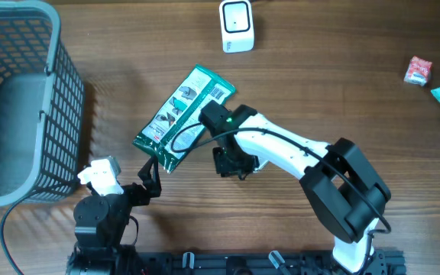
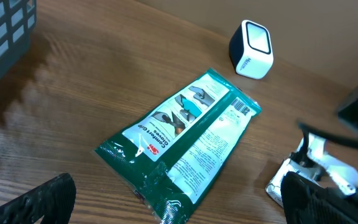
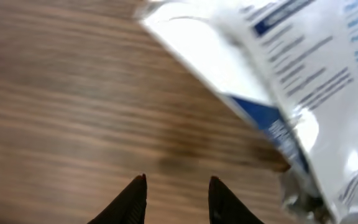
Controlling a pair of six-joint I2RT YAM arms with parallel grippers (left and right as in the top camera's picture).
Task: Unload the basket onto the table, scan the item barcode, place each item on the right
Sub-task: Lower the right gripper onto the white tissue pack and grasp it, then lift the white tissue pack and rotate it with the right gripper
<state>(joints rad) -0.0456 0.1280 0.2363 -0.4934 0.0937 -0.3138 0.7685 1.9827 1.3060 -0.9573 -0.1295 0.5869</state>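
Mid-table, left of centre: glove packet lies flat, barcode face-up, pointing at scanner by far edge | right gripper beside it, slightly parted, empty, probably poised to grasp | left gripper near edge, wide open, holding nothing.

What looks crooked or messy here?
The green packet lies slanted on the table, its barcode end toward the white scanner. Nothing looks spilled or torn.
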